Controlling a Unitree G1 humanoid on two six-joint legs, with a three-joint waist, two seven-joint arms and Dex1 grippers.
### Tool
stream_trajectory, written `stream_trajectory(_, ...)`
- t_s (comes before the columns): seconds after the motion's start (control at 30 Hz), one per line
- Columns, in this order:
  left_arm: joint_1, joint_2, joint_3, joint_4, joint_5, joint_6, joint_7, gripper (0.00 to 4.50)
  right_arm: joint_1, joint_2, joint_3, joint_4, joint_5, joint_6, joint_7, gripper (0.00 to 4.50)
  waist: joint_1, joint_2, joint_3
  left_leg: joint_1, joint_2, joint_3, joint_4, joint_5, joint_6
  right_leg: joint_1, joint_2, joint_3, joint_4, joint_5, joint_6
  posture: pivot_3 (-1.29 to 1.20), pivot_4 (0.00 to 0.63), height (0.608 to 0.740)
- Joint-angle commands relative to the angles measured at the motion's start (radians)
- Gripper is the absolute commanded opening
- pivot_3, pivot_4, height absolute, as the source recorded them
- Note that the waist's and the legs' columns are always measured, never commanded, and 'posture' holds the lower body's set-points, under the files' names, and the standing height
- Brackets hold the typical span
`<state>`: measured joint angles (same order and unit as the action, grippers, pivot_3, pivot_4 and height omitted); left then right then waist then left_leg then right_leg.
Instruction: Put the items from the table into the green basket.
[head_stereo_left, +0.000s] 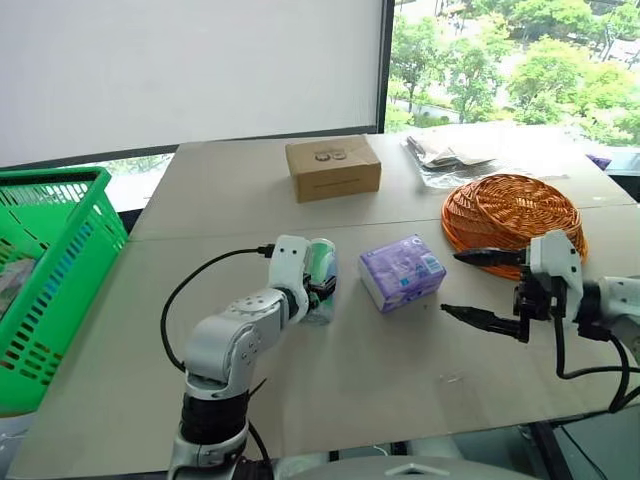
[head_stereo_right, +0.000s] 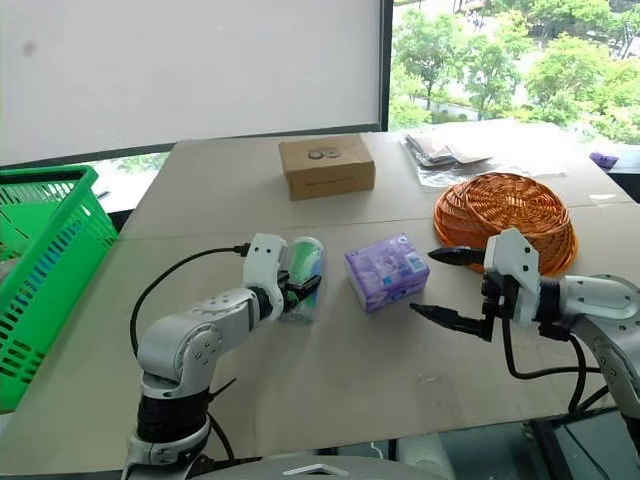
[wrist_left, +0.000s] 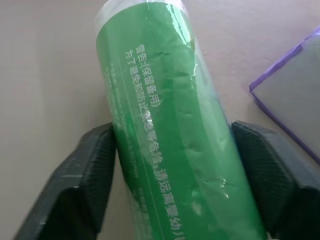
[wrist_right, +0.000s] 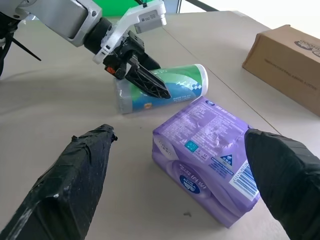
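Container grasp under way at table centre
Left gripper (wrist_right: 142, 75) pinches the lying green container (head_stereo_left: 320, 280), tissue pack (head_stereo_left: 402, 271) just right; right gripper (head_stereo_left: 490, 288) spread, empty; green basket (head_stereo_left: 60, 270) far left; the round body may slip on lifting.

The table (head_stereo_left: 330, 380) is bare in front of the tissue pack (head_stereo_left: 402, 271) and the container (head_stereo_left: 322, 275), and a bare strip runs between the 2. The left gripper (wrist_right: 142, 75) straddles the lying container, its fingers (wrist_left: 85, 175) at both sides. Right of the pack hovers the right gripper (head_stereo_left: 485, 288), jaws wide, with the wicker basket (head_stereo_left: 512, 212) just behind it. The cardboard box (head_stereo_left: 333, 167) stands well back. The green basket (head_stereo_left: 55, 270) blocks the table's left edge.
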<state>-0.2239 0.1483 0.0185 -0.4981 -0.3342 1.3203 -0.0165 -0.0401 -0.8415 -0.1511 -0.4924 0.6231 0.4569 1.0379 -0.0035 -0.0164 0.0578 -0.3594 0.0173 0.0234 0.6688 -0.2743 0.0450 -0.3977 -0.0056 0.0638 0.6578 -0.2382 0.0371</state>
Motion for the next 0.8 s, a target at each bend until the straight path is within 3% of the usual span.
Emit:
stream_trajectory(0.03, 0.048, -0.025, 0.027, 0.045, 0.032, 0.101, 0.036, 2.32, -0.033, 0.004, 0.0, -0.022, 0.003, -0.002, -0.016, 4.5, -0.004, 0.001, 0.0, 0.0, 0.0, 0.0, 0.0, 0.0, 0.0, 0.0, 0.0, 0.0, 0.0, 0.0, 0.0, 0.06, 0.039, 0.74)
stream_trajectory(0.1, 0.05, -0.034, 0.037, 0.044, 0.036, 0.11, 0.041, 2.05, -0.037, 0.004, 0.003, -0.026, 0.003, 0.001, -0.022, 4.5, -0.005, 0.001, -0.001, 0.0, 0.0, 0.0, 0.0, 0.0, 0.0, 0.0, 0.0, 0.0, 0.0, 0.0, 0.0, 0.06, 0.042, 0.74)
stream_trajectory(0.23, 0.04, -0.031, 0.056, 0.041, 0.037, 0.085, 0.036, 1.99, -0.049, 0.005, 0.012, -0.03, 0.005, 0.007, -0.034, 4.5, -0.006, 0.001, -0.001, 0.0, 0.0, 0.0, 0.0, 0.0, 0.0, 0.0, 0.0, 0.001, -0.001, 0.0, 0.0, 0.06, 0.042, 0.74)
stream_trajectory(0.33, -0.009, 0.007, 0.078, 0.04, 0.072, -0.016, 0.051, 1.99, -0.084, 0.023, 0.031, -0.036, 0.02, 0.026, -0.055, 4.5, -0.009, 0.0, 0.0, 0.0, 0.0, 0.0, 0.0, 0.0, 0.0, 0.0, 0.0, 0.002, -0.001, 0.0, 0.0, 0.06, 0.042, 0.74)
stream_trajectory(0.43, -0.126, 0.078, 0.151, 0.048, 0.097, 0.015, 0.077, 1.99, -0.156, 0.078, 0.052, -0.039, 0.063, 0.068, -0.099, 4.5, -0.01, -0.003, 0.005, 0.001, 0.0, -0.003, 0.0, 0.0, 0.0, 0.0, 0.003, 0.003, 0.0, 0.001, -0.002, 0.1, 0.039, 0.74)
stream_trajectory(0.47, -0.173, 0.121, 0.178, 0.053, 0.107, 0.019, 0.08, 1.99, -0.183, 0.097, 0.058, -0.033, 0.071, 0.073, -0.11, 4.5, -0.012, -0.01, 0.011, 0.001, 0.0, -0.005, 0.0, 0.0, 0.0, 0.0, 0.005, 0.003, 0.001, 0.002, -0.004, 0.1, 0.039, 0.74)
stream_trajectory(0.63, -0.313, 0.438, 0.199, 0.119, 0.181, -0.052, 0.024, 1.99, -0.26, 0.166, 0.073, -0.017, 0.127, 0.109, -0.137, 4.5, -0.006, -0.017, 0.015, -0.006, -0.001, -0.018, -0.001, 0.003, -0.005, -0.013, 0.016, 0.002, 0.004, 0.008, -0.01, 0.14, 0.032, 0.74)
stream_trajectory(0.8, -0.32, 0.678, 0.295, 0.201, 0.242, -0.102, -0.024, 1.99, -0.307, 0.2, 0.086, 0.002, 0.175, 0.137, -0.121, 4.5, 0.025, -0.016, 0.015, -0.014, -0.005, -0.021, -0.011, 0.001, -0.012, -0.02, 0.004, -0.001, 0.0, 0.007, -0.011, 0.19, 0.026, 0.74)
